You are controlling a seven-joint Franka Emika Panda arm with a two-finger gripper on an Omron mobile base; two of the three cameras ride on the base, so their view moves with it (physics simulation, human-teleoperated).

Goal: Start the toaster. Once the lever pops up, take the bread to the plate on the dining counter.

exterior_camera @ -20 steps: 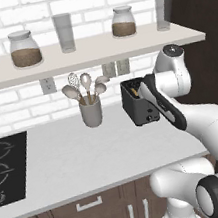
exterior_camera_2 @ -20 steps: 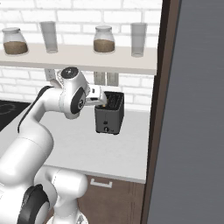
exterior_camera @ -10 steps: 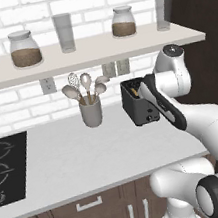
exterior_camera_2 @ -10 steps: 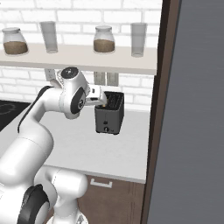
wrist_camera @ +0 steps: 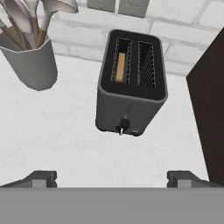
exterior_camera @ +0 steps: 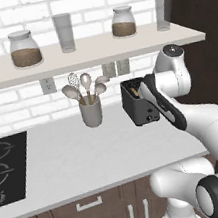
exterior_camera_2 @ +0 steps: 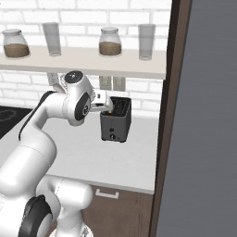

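Claw (wrist_camera: 112,177) motionless above toaster (wrist_camera: 131,85)

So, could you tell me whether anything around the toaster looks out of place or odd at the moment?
Nothing stands out. The toaster sits upright on the white worktop, the bread down in one slot, and the utensil cup stands upright beside it. The gripper is open above them.
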